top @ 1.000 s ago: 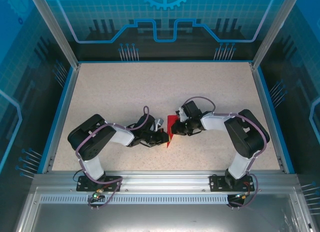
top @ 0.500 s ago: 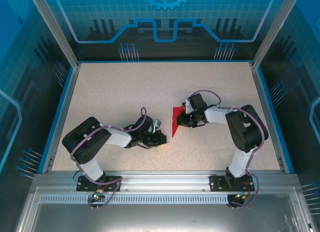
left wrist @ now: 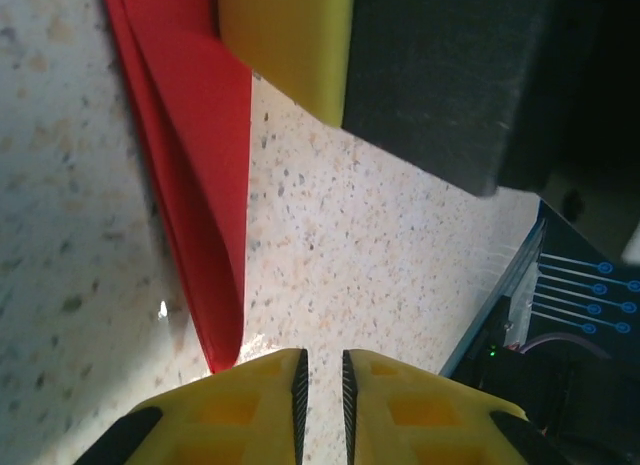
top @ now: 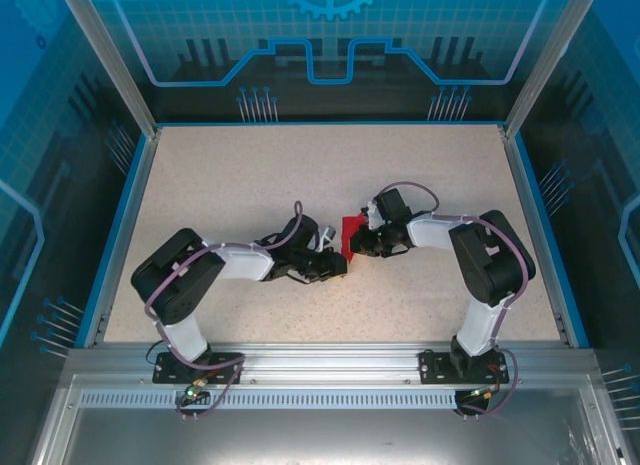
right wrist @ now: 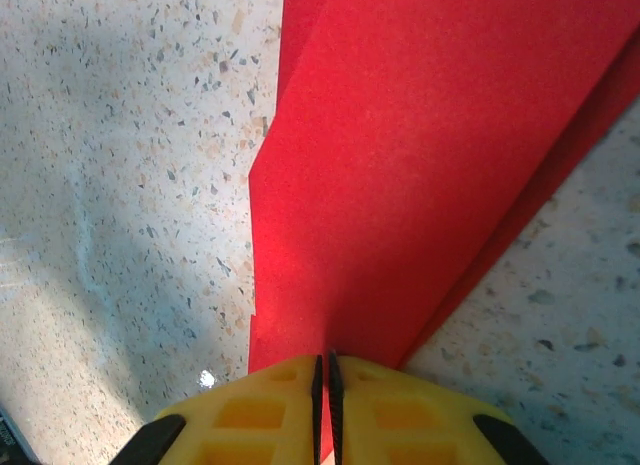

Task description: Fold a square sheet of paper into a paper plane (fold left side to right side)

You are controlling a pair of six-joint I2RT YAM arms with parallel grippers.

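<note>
The red sheet of paper, folded into a narrow pointed shape, is held at table level at mid-table. My right gripper is shut on its edge; in the right wrist view the red paper runs down between the closed fingertips of the right gripper. My left gripper sits just below and left of the paper. In the left wrist view the left gripper has its jaws slightly apart with bare table between them, and the paper's pointed tip is just to its left. A yellow finger of the right gripper grips the paper above.
The speckled table is fenced by a blue rim and a metal frame. The two arms' wrists are close together at mid-table. The right arm's black body fills the upper right of the left wrist view.
The left gripper let go of the paper's lower tip, drew back, then came forward to the right with its jaws opening a little. The right gripper moved the paper back.
</note>
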